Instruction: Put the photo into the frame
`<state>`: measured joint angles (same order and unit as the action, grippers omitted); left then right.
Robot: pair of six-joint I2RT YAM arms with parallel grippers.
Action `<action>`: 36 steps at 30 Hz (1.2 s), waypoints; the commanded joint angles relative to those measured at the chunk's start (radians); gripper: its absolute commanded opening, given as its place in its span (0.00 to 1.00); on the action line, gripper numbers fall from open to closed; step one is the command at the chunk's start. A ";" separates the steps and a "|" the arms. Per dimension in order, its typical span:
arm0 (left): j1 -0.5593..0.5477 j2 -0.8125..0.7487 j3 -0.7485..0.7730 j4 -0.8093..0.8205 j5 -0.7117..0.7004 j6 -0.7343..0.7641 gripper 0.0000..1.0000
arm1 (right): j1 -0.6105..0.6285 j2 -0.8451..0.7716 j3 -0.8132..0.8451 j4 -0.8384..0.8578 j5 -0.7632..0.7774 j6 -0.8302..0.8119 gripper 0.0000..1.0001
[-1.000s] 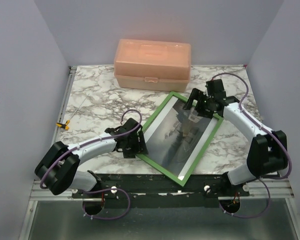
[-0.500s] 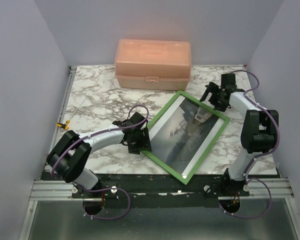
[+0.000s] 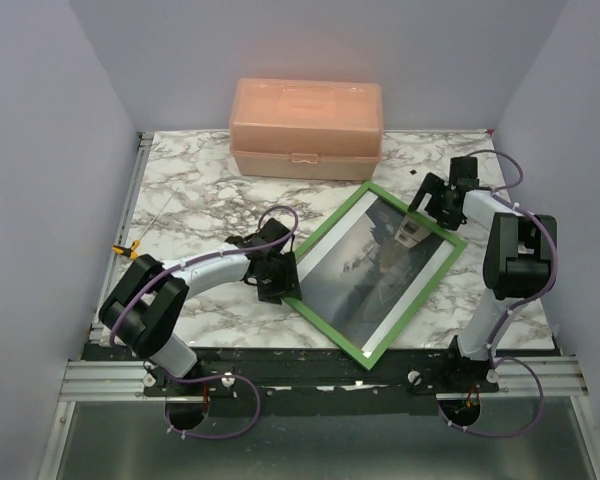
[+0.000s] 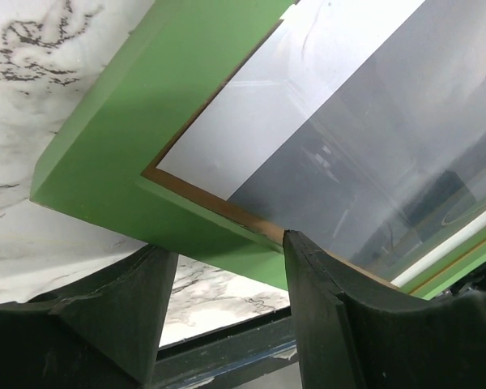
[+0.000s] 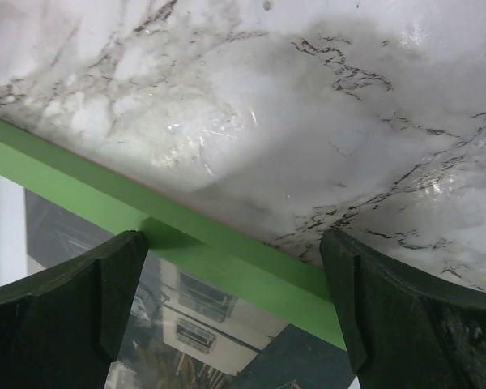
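Note:
The green frame [image 3: 417, 302] lies flat and askew on the marble table, green face up. The photo [image 3: 375, 270], a grey landscape with a white house and white borders, shows inside it. My left gripper [image 3: 280, 280] is part shut on the frame's left corner. In the left wrist view the frame [image 4: 146, 121] and photo [image 4: 373, 138] fill the picture, a thin brown edge shows at the opening, and the gripper [image 4: 227, 316] holds the frame's edge. My right gripper [image 3: 427, 205] is open at the frame's far right side. In the right wrist view it [image 5: 231, 243] straddles the green bar [image 5: 227, 259], one finger over the photo [image 5: 194, 324].
A peach plastic box [image 3: 305, 115] stands shut at the back of the table. A thin rod with a yellow end [image 3: 130, 250] lies at the left edge. Grey walls close in both sides. The black rail [image 3: 310, 365] runs along the front edge.
The right arm has swung back and to the right, from over the frame's top to its far right side. The left gripper followed the frame's left corner as the frame shifted slightly right.

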<state>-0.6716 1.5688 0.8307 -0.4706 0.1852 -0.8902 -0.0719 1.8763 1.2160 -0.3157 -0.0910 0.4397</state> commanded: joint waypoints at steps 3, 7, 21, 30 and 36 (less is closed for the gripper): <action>0.072 0.110 -0.022 0.049 -0.148 0.115 0.58 | 0.001 -0.050 -0.155 0.026 -0.023 0.000 1.00; 0.113 0.130 0.016 0.030 -0.145 0.152 0.58 | -0.001 -0.093 -0.223 0.021 -0.034 0.009 1.00; 0.242 0.286 0.248 -0.100 -0.167 0.285 0.58 | 0.000 -0.325 -0.524 0.052 -0.282 0.108 1.00; 0.295 0.371 0.386 -0.153 -0.147 0.328 0.58 | 0.001 -0.443 -0.690 0.059 -0.417 0.140 1.00; 0.310 0.426 0.472 -0.197 -0.143 0.346 0.59 | 0.001 -0.544 -0.777 0.031 -0.443 0.159 1.00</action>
<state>-0.3603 1.8996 1.2911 -0.6960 0.0319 -0.5728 -0.0948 1.3415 0.5484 -0.0780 -0.3801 0.5266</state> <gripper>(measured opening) 0.583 0.996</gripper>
